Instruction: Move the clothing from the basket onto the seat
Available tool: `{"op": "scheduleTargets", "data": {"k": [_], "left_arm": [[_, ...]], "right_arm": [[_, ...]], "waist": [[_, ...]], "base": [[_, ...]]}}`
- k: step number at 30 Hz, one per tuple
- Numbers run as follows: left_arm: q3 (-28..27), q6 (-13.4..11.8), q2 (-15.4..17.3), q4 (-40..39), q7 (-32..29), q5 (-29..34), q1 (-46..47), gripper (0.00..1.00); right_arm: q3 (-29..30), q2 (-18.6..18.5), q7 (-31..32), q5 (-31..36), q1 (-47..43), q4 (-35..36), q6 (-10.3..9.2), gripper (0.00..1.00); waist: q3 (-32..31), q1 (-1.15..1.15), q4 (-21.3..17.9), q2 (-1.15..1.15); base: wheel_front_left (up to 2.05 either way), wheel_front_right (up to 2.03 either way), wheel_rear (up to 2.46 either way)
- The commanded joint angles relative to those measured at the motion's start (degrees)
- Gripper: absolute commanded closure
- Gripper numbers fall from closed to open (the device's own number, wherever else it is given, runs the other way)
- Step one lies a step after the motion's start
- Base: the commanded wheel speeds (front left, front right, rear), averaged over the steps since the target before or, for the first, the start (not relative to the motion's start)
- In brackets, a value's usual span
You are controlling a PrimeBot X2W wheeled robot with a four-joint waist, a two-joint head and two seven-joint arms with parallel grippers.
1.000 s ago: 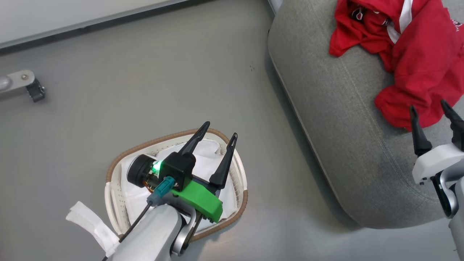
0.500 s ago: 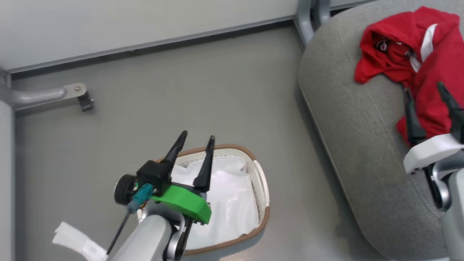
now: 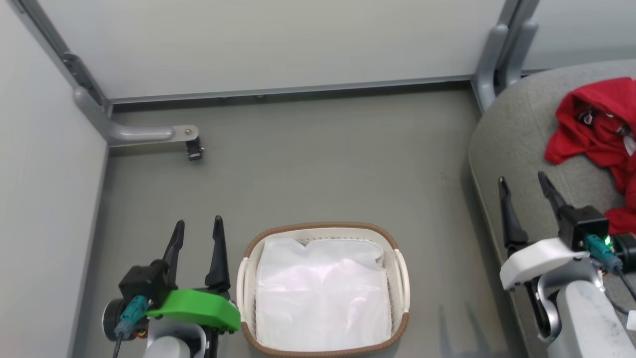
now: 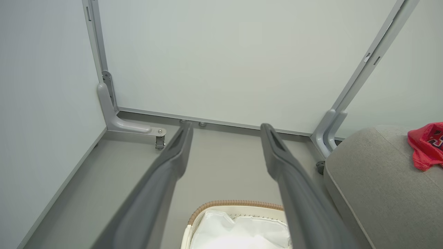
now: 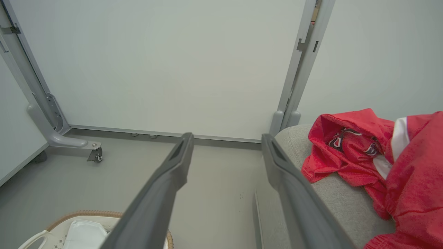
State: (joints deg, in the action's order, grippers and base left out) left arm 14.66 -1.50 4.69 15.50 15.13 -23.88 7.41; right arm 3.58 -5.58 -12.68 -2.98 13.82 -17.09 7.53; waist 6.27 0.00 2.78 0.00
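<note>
The red clothing point(image 3: 598, 136) with white trim lies heaped on the grey seat point(image 3: 521, 149) at the right; it also shows as a red heap point(image 5: 373, 166) in the right wrist view and a red corner point(image 4: 427, 145) in the left wrist view. On the floor stands the white basket point(image 3: 400, 271) with a brown rim, lined with a plain white cloth point(image 3: 323, 293). My left gripper point(image 3: 197, 226) is open and empty, just left of the basket. My right gripper point(image 3: 521, 180) is open and empty above the seat's left edge, left of the clothing.
White partition panels stand behind and at the left. A grey panel foot with a castor point(image 3: 191, 148) juts onto the floor at the back left. A grey post point(image 3: 497, 64) stands behind the seat. Grey floor lies between basket and wall.
The head camera has swung up and left, so the whole picture shifted. My left gripper has come off the basket to its left side. Both grippers stayed open.
</note>
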Motion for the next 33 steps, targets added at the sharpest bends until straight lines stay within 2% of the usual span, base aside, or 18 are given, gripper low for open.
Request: {"op": "scheduleTargets", "data": {"k": [1,7,17,33], "left_arm": [[-0.86,0.48,-0.14,-0.12,0.01,0.92,-1.44,0.0],[-3.34,1.36,-1.03,-1.92,0.02,2.91,-4.44,0.0],[-6.38,1.75,-1.46,-2.84,0.02,4.25,-7.72,0.0],[-6.25,2.83,-1.74,-1.42,0.02,4.41,-7.32,0.0]], "right_arm": [[0.3,0.52,-0.64,0.46,-1.7,-0.1,-0.08,0.0],[0.3,2.35,-1.99,0.89,-5.53,0.88,-0.07,0.0],[-2.49,2.56,-2.53,-1.9,-9.14,2.37,-0.08,0.0],[-2.92,2.58,-2.57,-2.77,-9.95,3.21,-0.08,0.0]], "waist": [[-2.56,0.0,2.85,0.0],[-3.6,0.0,3.91,0.0],[-4.16,0.0,3.37,0.0],[-4.5,0.0,2.62,0.0]], "base": [[0.0,0.0,0.0],[0.0,0.0,0.0],[0.0,0.0,0.0],[0.0,0.0,0.0]]}}
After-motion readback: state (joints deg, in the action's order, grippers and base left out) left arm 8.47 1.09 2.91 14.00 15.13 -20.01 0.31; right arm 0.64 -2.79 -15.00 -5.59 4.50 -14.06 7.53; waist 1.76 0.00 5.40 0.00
